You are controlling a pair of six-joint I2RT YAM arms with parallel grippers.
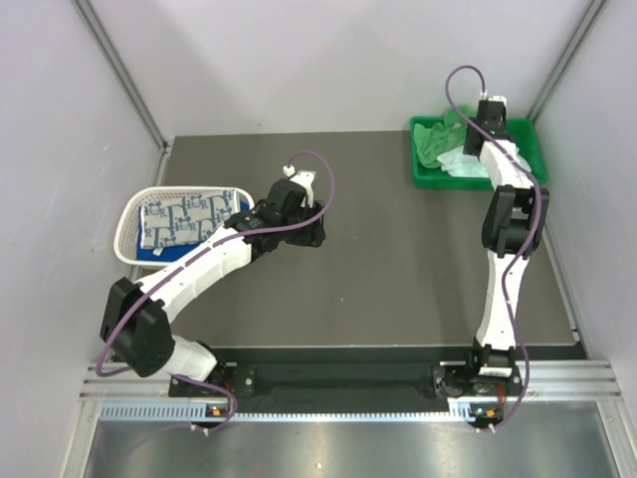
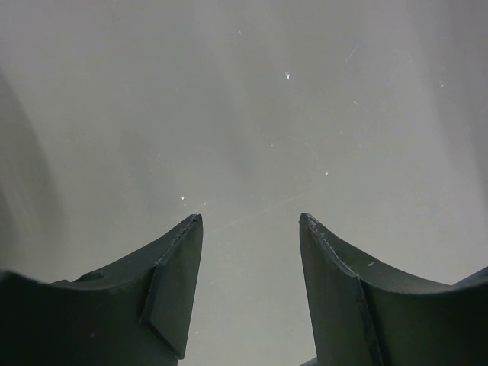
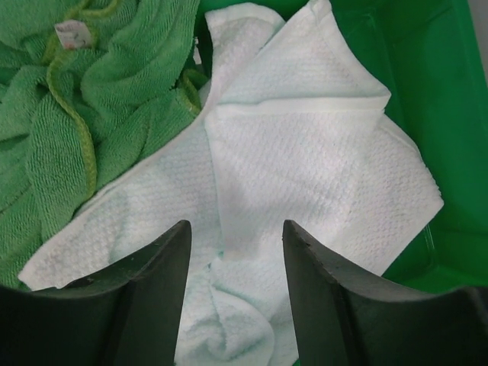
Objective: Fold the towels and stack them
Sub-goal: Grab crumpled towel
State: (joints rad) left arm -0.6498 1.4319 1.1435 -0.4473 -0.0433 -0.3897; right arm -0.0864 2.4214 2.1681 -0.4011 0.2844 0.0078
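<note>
Green towel [image 3: 91, 99]—perhaps overlapping—crowds mint towel [image 3: 305, 152] beneath right gripper [image 3: 236, 226].

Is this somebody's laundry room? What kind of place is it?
Probably a robot test booth, not a home. The left arm and right arm are bolted to a dark table between plain grey walls, with towels in a green tray and a white basket.

**Layout.** Basket [image 1: 127, 227] at the left edge of the table [image 1: 388, 269], with the basket towel [image 1: 184, 219] lying in it. Tray [image 1: 426, 181] at the far right corner, holding the rear towel [image 3: 91, 99] on the left and the near towel [image 3: 305, 152] touching it on the right. Left gripper [image 2: 250, 221] over the table, right of the basket. Right gripper [image 3: 235, 229] above the near towel.
</note>
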